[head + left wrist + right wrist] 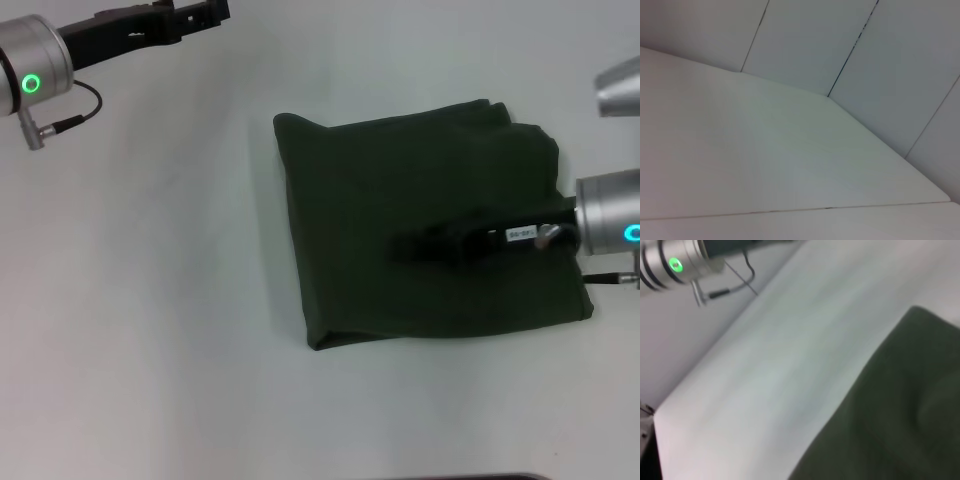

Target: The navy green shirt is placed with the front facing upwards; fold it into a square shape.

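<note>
The navy green shirt [420, 230] lies folded into a rough square of plain dark green cloth on the white table [150, 300], right of the middle. My right arm reaches in from the right, and my right gripper [402, 247] is low over the middle of the folded shirt, dark against the cloth. The right wrist view shows the shirt's edge [890, 415] on the white tabletop. My left arm is raised at the far left, away from the shirt, with my left gripper [195, 14] cut off by the head view's upper edge.
The left wrist view shows only bare white tabletop [765, 165] and white wall panels [815, 45]. The left arm's silver wrist with a green light [675, 262] shows in the right wrist view. A dark edge [470, 477] lies at the table's near side.
</note>
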Controlling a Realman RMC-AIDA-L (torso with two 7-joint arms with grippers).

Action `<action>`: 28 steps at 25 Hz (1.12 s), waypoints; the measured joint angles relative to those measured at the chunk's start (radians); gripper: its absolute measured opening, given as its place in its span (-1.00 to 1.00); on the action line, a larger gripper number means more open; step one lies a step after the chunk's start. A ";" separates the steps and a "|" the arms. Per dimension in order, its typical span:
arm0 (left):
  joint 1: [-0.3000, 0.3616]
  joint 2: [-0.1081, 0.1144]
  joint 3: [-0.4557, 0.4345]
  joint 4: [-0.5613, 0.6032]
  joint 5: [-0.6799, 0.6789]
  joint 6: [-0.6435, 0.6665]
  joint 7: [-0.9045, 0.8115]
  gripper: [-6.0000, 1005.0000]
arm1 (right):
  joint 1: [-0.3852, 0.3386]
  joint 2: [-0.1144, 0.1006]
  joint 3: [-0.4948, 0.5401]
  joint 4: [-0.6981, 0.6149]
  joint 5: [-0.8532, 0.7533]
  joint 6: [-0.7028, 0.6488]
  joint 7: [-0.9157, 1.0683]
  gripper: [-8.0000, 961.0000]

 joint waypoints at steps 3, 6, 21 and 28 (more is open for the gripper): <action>0.000 0.000 0.002 0.000 0.000 0.000 0.000 0.77 | 0.012 0.000 -0.038 0.032 0.000 0.061 0.013 -0.95; -0.001 0.000 0.004 0.000 0.000 0.000 0.000 0.77 | 0.013 0.000 -0.067 0.039 0.000 0.107 0.033 -0.95; 0.026 0.001 -0.004 0.011 -0.082 0.119 0.088 0.77 | -0.053 -0.016 -0.061 -0.051 0.179 -0.007 -0.036 -0.95; 0.065 0.001 -0.002 0.009 -0.116 0.259 0.260 0.77 | -0.128 -0.048 0.094 -0.128 0.209 -0.161 -0.033 -0.95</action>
